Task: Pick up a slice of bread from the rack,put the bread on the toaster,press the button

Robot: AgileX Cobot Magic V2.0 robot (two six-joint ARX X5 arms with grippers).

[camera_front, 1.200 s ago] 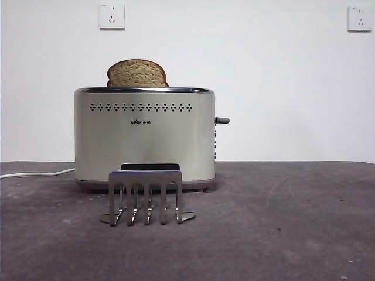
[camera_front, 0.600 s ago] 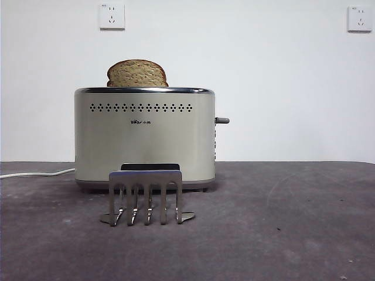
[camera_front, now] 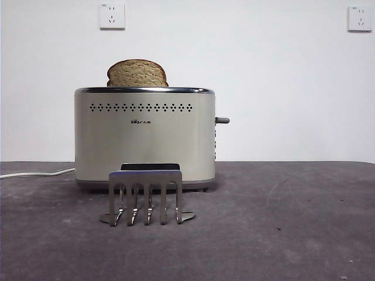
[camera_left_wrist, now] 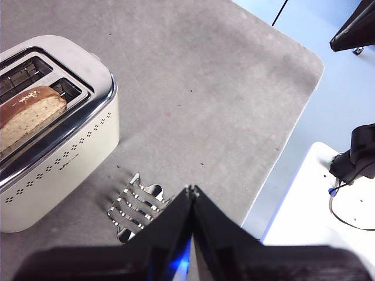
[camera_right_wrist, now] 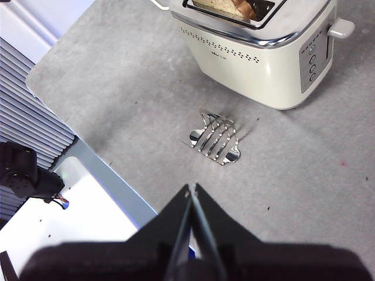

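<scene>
The slice of bread (camera_front: 137,74) stands upright in the near slot of the cream toaster (camera_front: 145,137), its domed top sticking out; it also shows in the left wrist view (camera_left_wrist: 26,114) and the right wrist view (camera_right_wrist: 234,7). The metal rack (camera_front: 146,196) stands bare in front of the toaster. The toaster's side lever (camera_front: 222,120) sits high on its right end. My left gripper (camera_left_wrist: 191,190) is shut and empty, high above the rack (camera_left_wrist: 138,204). My right gripper (camera_right_wrist: 191,188) is shut and empty, high above the table, away from the rack (camera_right_wrist: 216,138).
A white power cord (camera_front: 35,173) runs from the toaster off the table's left side. Two wall sockets (camera_front: 112,16) hang on the white wall behind. The table's edge (camera_left_wrist: 293,146) and white bases lie beyond in the wrist views.
</scene>
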